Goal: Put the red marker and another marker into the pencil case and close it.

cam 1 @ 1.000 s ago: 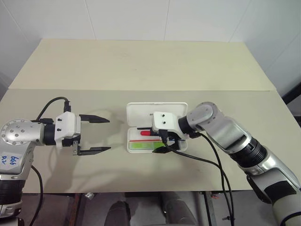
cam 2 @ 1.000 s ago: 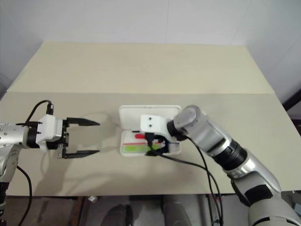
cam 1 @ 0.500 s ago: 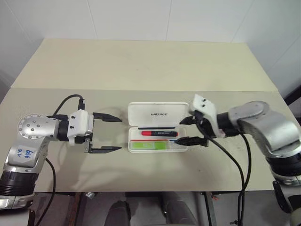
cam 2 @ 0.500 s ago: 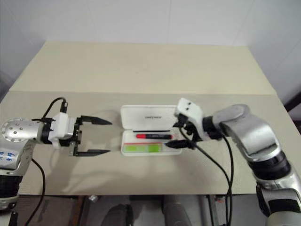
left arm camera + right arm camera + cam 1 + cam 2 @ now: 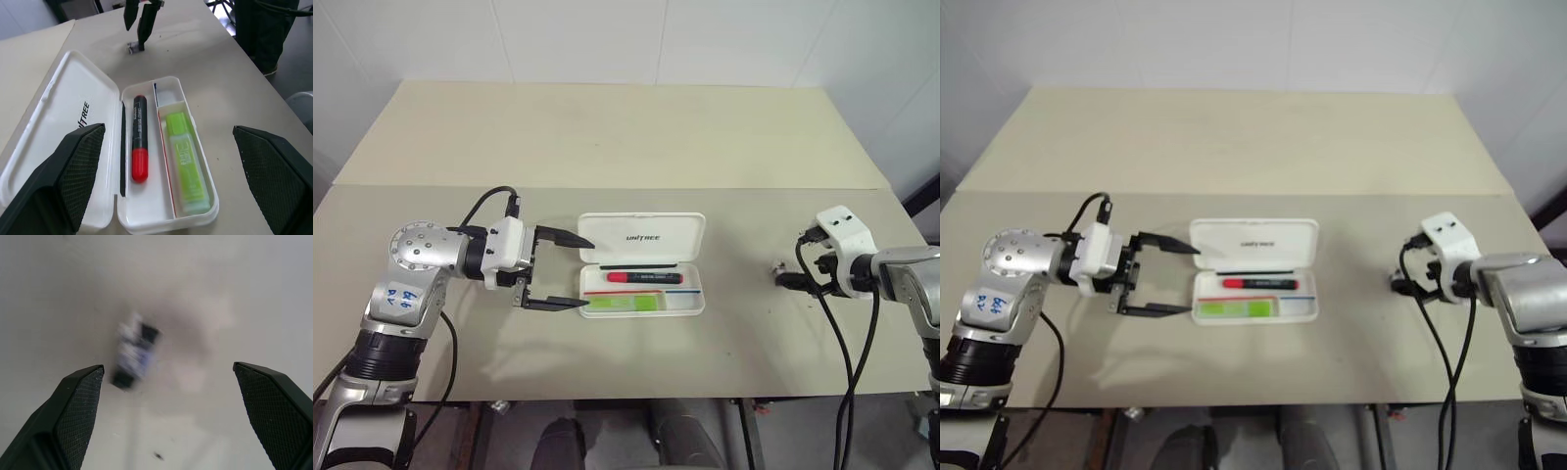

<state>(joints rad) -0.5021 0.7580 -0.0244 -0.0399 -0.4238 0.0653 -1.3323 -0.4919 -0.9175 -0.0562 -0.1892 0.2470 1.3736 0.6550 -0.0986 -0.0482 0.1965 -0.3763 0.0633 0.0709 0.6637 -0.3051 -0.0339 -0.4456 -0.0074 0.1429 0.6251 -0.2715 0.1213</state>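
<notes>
Bright even overhead light, soft shadows on the table [image 5: 636, 137], right wrist view motion-blurred

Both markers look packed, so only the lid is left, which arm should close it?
Left. Its open end effector sits right beside the pencil case, level with the raised lid. The right end effector is well off to the side, over bare table.

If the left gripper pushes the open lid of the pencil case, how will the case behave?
The pencil case looks like light, hard plastic, so it may slide on the smooth table. Its lid would probably swing stiffly on the hinge.
</notes>
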